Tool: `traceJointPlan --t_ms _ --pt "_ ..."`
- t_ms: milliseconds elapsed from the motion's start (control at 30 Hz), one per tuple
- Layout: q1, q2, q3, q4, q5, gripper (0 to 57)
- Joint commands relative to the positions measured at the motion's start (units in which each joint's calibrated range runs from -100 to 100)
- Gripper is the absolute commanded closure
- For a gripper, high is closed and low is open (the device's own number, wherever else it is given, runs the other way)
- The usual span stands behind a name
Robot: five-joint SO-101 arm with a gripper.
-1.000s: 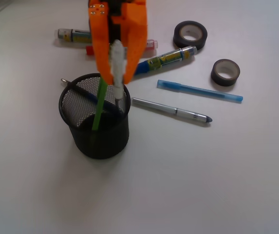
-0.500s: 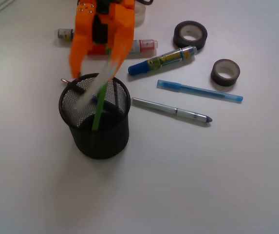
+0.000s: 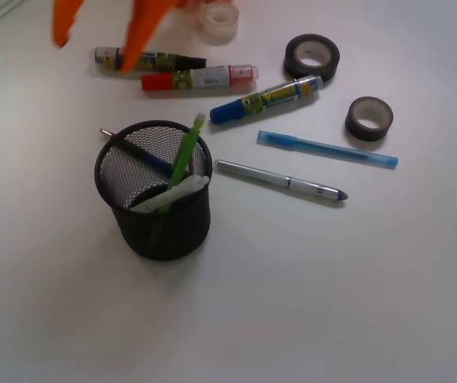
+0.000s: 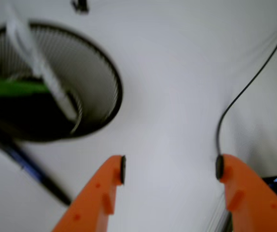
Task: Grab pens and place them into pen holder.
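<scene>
The gripper (image 4: 169, 168) is spread and empty, up at the table's far left. The silver-grey pen (image 3: 282, 181) and light blue pen (image 3: 327, 149) lie right of the pen holder (image 3: 155, 199), long axes roughly left-right; the silver one seems nearer.

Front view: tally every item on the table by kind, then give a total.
Slim pens: 5 (lime green pen, white pen in the black wire-mesh pen holder; dark blue pen, translucent light blue pen, silver-grey pen on the table)
Thick labelled markers: 3
Tape rolls: 3
Pen holder: 1
Total: 12
</scene>
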Motion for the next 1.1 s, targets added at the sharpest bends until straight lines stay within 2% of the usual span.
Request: traceJointPlan --t_ms 0,133,467,800,1067 --pt "4.0 -3.1 0.0 22.7 0.1 35.6" --pt "6.1 -2.7 5.0 31.5 -1.8 35.6" --pt "4.1 7.7 10.2 28.4 -2.6 35.7" --pt "2.1 19.0 10.1 14.4 3.7 35.7" --pt "3.4 23.4 4.8 13.6 9.9 35.7"
